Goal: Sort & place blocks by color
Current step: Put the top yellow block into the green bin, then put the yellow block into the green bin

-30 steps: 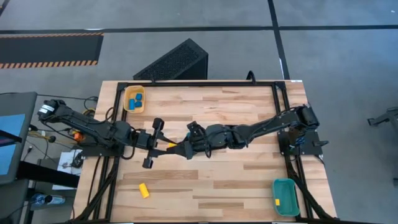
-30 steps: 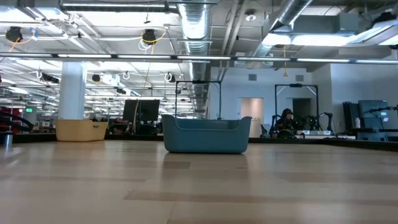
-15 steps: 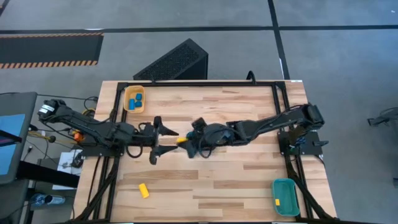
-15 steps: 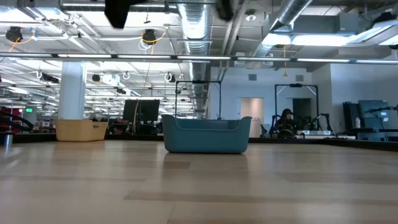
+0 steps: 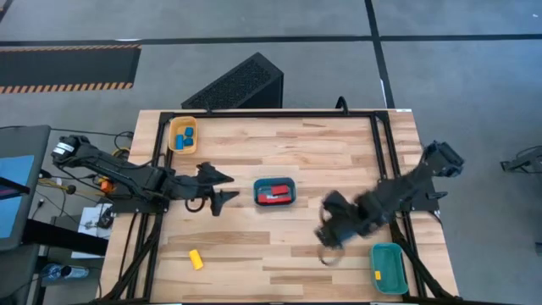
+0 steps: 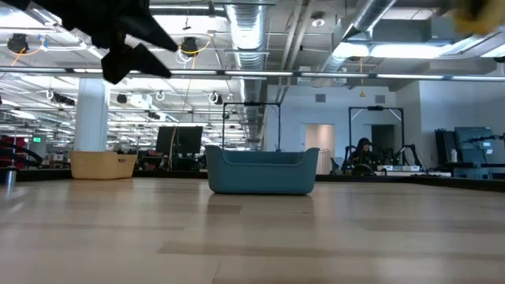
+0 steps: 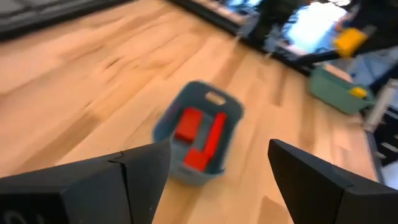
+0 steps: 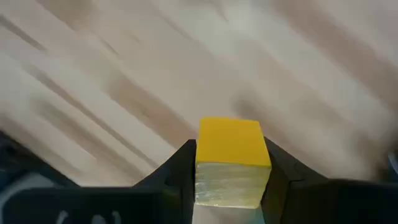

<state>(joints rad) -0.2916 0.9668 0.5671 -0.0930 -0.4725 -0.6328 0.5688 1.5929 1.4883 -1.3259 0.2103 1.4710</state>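
My right gripper (image 5: 329,237) is shut on a yellow block (image 8: 231,158) and hangs over the table's near right part, beside a teal tray (image 5: 388,267) that holds one yellow block (image 5: 378,274). My left gripper (image 5: 225,187) is open, just left of a middle teal tray (image 5: 274,192) (image 7: 198,134) holding red blocks (image 7: 200,138). A yellow-orange tray (image 5: 183,134) at the far left holds blue blocks (image 5: 188,134). Another yellow block (image 5: 196,258) lies flat on the table near the left edge. In the low view the left gripper (image 6: 126,39) shows high up. My right gripper pinches the yellow block by two opposite side faces (image 8: 202,155), one finger (image 8: 177,171) on each side. The block is lifted clear of the table, with the wood showing below it.
A black metal frame (image 5: 271,113) runs around the wooden table top. A dark ribbed box (image 5: 237,83) stands on the floor beyond the far edge. Bare wood lies between the middle tray and the near edge.
Both grippers stood together over the middle tray with a yellow block between them. The right gripper has since swung fast toward the table's near right corner, carrying that block. The left gripper has turned, and the right one's swing has uncovered the tray of red blocks.
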